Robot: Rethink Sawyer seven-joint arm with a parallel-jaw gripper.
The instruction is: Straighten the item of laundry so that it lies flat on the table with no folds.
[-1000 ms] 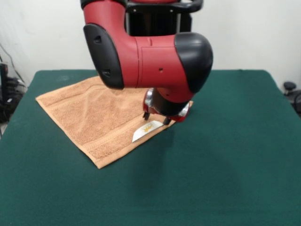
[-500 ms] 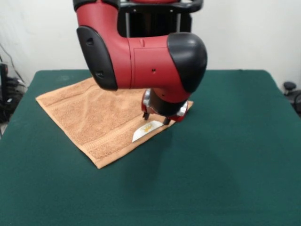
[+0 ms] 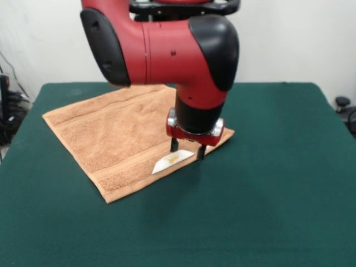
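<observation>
Hovering over the towel's (image 3: 119,133) near edge by the white label (image 3: 167,162), the gripper (image 3: 187,150) has its fingers fully open, holding nothing. Towel looks pretty flat on the table (image 3: 278,183); I'd lift straight up, no snagging.

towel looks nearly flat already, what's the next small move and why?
Probably lift the gripper straight up, clear of the towel. From the front the towel lies spread on the table with no fold showing. The open fingers stand at the edge by the white label, gripping nothing. The part behind the arm is hidden, so check it after.
</observation>
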